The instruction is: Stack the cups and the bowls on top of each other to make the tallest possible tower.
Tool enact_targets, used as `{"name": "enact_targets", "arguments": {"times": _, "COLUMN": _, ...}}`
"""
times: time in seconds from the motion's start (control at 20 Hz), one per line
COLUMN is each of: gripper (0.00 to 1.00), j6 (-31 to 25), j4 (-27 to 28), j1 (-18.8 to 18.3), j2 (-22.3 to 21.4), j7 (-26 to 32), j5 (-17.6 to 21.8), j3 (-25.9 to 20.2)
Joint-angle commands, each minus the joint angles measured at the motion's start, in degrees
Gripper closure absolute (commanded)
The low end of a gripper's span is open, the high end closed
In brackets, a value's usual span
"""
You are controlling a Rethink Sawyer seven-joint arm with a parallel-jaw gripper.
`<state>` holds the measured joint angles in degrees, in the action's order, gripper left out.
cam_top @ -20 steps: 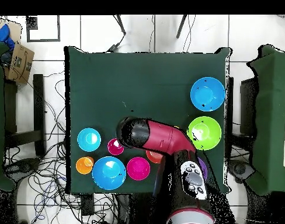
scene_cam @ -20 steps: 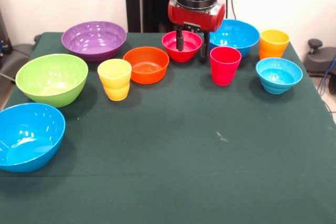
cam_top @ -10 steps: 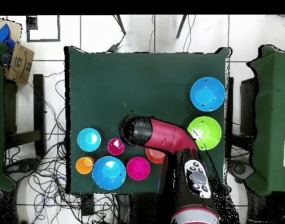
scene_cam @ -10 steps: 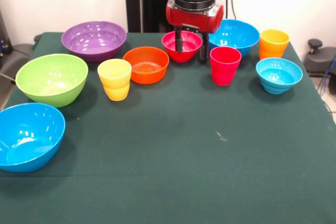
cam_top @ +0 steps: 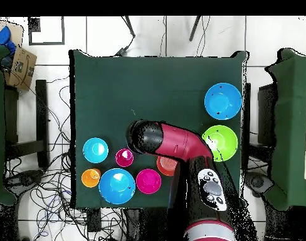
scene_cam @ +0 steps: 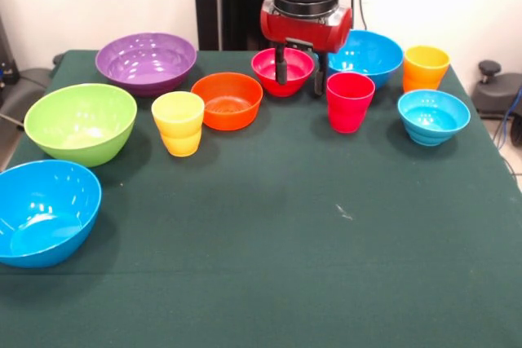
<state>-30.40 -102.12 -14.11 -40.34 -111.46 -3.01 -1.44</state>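
My gripper point(scene_cam: 300, 77) hangs open at the back of the table, one finger in front of the small red bowl point(scene_cam: 269, 67), the other beside its right rim. Around it stand the orange bowl point(scene_cam: 227, 100), yellow cup point(scene_cam: 178, 123), red-pink cup point(scene_cam: 350, 102), orange cup point(scene_cam: 426, 68), light blue bowl point(scene_cam: 433, 116), a blue bowl point(scene_cam: 367, 53), the purple bowl point(scene_cam: 147, 61), lime green bowl point(scene_cam: 80, 122) and a second blue bowl point(scene_cam: 45, 211). Each piece stands singly; no tower is in view. Overhead, the arm's head point(cam_top: 145, 137) hides the gripper.
The green cloth table point(scene_cam: 310, 234) has wide room across its front half. In the overhead view the red arm point(cam_top: 180, 147) covers the yellow cup and the purple bowl. Dark side tables point(cam_top: 293, 125) and cables on the floor flank the table.
The gripper has shifted slightly sideways by the small red bowl, and the arm's elbow has swung a little in the overhead view. No cup or bowl has moved.
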Motion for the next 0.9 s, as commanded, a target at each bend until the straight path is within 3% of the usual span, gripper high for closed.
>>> {"name": "enact_targets", "arguments": {"times": 0.05, "gripper": 0.00, "j6": -7.65, "j4": 3.42, "j1": -0.78, "j2": -0.47, "j7": 3.47, "j5": 3.31, "j3": -5.41}}
{"name": "enact_targets", "arguments": {"times": 0.55, "gripper": 0.00, "j6": -11.51, "j4": 5.06, "j1": -0.55, "j2": -1.64, "j7": 3.45, "j5": 3.32, "j3": -5.39}}
{"name": "enact_targets", "arguments": {"times": 0.9, "gripper": 0.00, "j6": -10.95, "j4": 5.70, "j1": -0.49, "j2": -1.10, "j7": 3.18, "j5": 4.23, "j3": -4.74}}
